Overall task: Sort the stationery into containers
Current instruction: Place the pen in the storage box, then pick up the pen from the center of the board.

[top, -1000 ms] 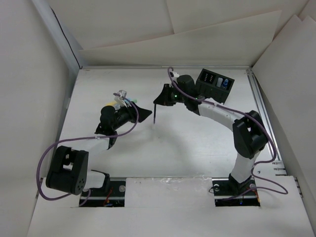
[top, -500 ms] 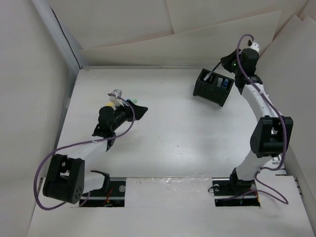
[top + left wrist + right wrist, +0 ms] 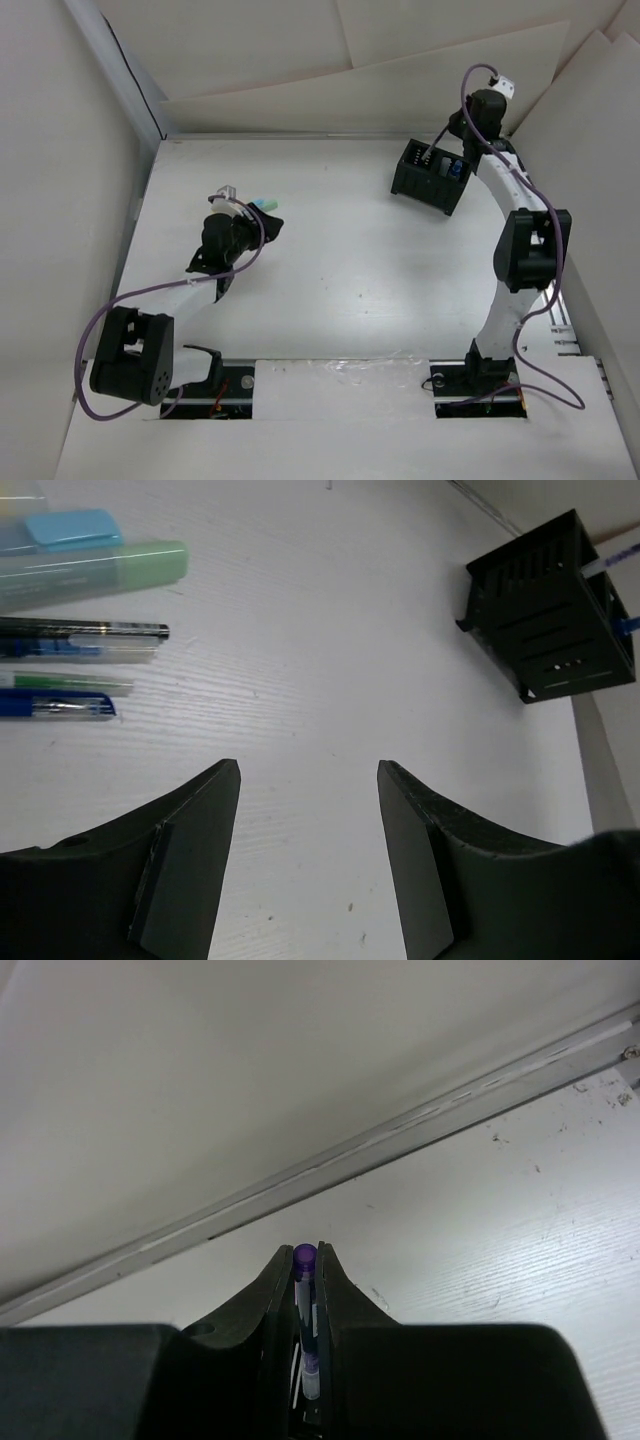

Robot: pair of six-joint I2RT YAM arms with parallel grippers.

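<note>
Two arms: both reach over a white wood-grain table (image 3: 340, 280), the left one low at the left side, the right one lifted high at the far right.
Left gripper (image 3: 308, 770): its black fingers stand apart with nothing between them, only bare tabletop in the gap. It points toward the loose stationery and is near it.
Loose stationery: lying flat on the table at the left, side by side and roughly parallel, well apart from the box.
Top of the row: a light-blue highlighter cap (image 3: 70, 527), cut off by the frame edge, touches a pale-green highlighter (image 3: 110, 565) below it.
Lower in the row: a slim black-and-clear pen (image 3: 90, 632), then a thin green-barrelled pen (image 3: 70, 683), then a clear pen with a blue cap (image 3: 55, 707), the closest to the left finger.
Overhead look at the row: only a teal end shows plainly beside the gripper. The rest is too small to tell apart.
Containers: a small black slotted plastic organiser box (image 3: 430, 180) with two compartments stands at the far right of the table, turned at an angle.
Box contents: blue pen ends (image 3: 455, 168) stick up from the right compartment. What the left compartment holds cannot be told.
Right gripper (image 3: 306, 1248): clamped on a slim pen with a purple cap (image 3: 304, 1257). The cap pokes just past the fingertips and the barrel runs back between them.
Right gripper's place: seen from overhead, by the box's far right corner. Its height over the box cannot be told.
Beyond the pen: a grey metal rail (image 3: 400, 1150) along the table's back edge, with a pale wall panel above it.
</note>
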